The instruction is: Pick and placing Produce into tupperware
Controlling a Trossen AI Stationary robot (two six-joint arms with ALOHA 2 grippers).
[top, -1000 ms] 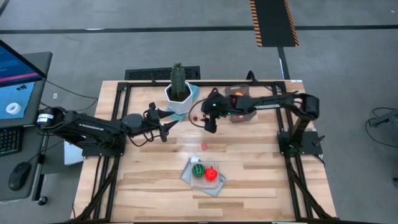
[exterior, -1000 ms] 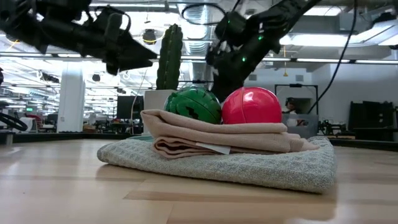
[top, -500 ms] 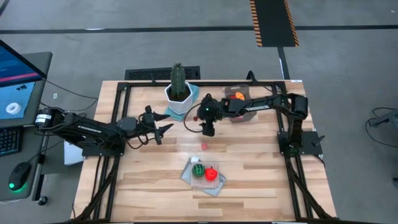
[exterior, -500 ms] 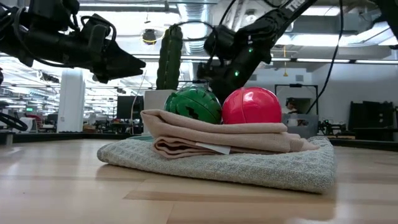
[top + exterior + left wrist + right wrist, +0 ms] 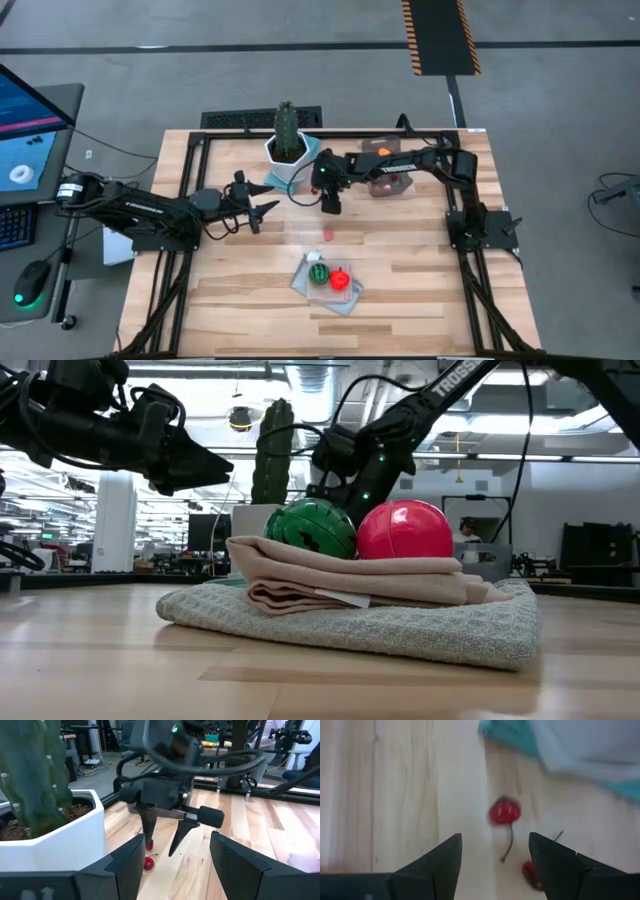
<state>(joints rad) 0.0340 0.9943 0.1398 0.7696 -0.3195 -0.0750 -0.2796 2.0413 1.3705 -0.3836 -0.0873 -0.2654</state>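
Pale wooden worktop [image 5: 420, 270] inside a black frame. At the far edge, white hexagonal pot [image 5: 287, 152] with cactus [image 5: 286, 122], on a teal mat [image 5: 312, 147]; nearby, translucent tub [image 5: 388, 178]. Beside the pot, red cherries [image 5: 504, 813]. Mid-board, small pink piece [image 5: 327, 235]. Nearer, folded cloth [image 5: 325, 290] bearing green ball [image 5: 318, 272] and red ball [image 5: 340, 280].

bare wood around cherries [image 5: 505, 813], plant pot [image 5: 55, 837] seemingly close beside

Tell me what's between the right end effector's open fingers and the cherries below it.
Nothing: the right wrist view shows bare wood between the right end effector and the cherries. The left wrist view agrees, the fingers hanging above them.
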